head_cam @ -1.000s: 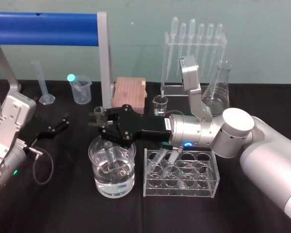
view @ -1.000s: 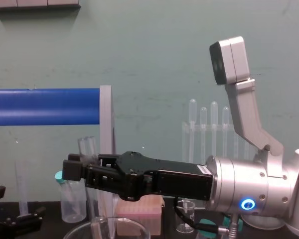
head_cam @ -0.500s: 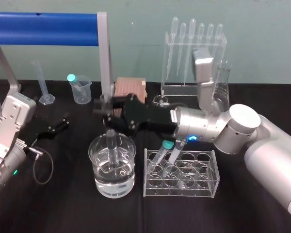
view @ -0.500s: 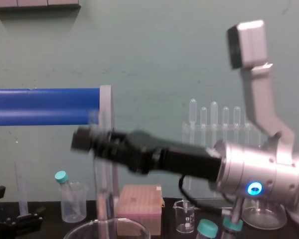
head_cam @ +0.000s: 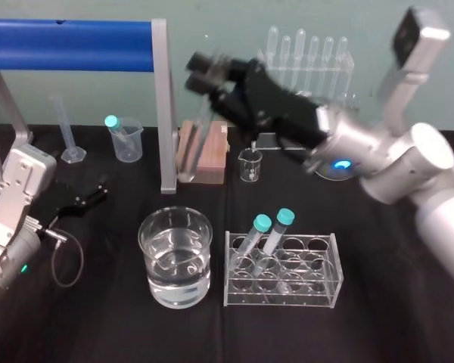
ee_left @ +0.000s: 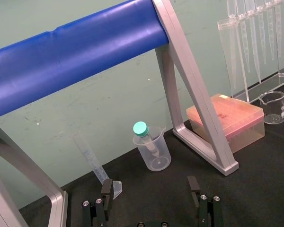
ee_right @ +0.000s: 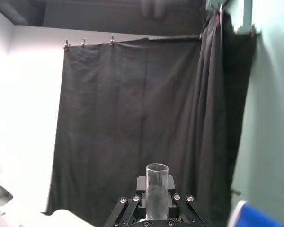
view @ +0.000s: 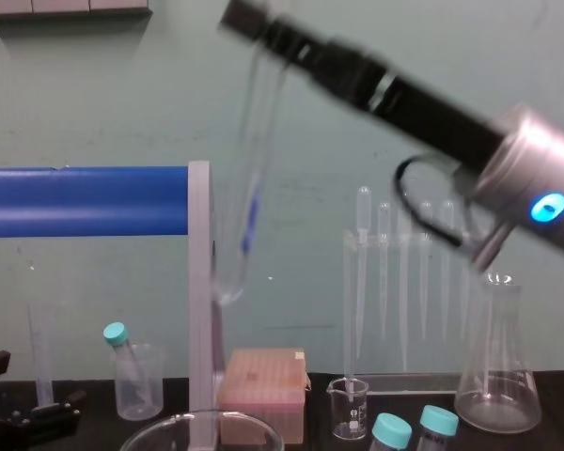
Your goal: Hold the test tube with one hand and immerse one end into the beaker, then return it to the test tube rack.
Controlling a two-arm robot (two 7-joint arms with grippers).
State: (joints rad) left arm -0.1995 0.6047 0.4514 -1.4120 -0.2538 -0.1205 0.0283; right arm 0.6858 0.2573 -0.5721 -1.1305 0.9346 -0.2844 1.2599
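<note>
The test tube (view: 247,188) hangs high in the air, tilted and blurred with motion, its round end well above the table. My right gripper (view: 256,26) is shut on its upper part. In the head view, that gripper (head_cam: 203,72) is raised over the back of the table with the tube (head_cam: 191,147) slanting down before a pink box. The right wrist view has the tube's open rim (ee_right: 156,185) standing between the fingers. The wide beaker (head_cam: 175,257), part filled with water, stands front centre. The clear test tube rack (head_cam: 281,271) sits to its right. My left gripper (head_cam: 83,198) rests open at the left.
Two teal-capped tubes (head_cam: 271,231) lean in the rack. A blue bar on a grey frame (head_cam: 163,106) crosses the back left. Behind are a pink box (head_cam: 209,147), a small glass beaker (head_cam: 250,164), a pipette stand (head_cam: 306,57), a plastic beaker (head_cam: 126,138) and a graduated cylinder (head_cam: 66,132).
My right gripper has lifted the test tube out of the beaker and swung it up and toward the back. The left arm has stayed put.
</note>
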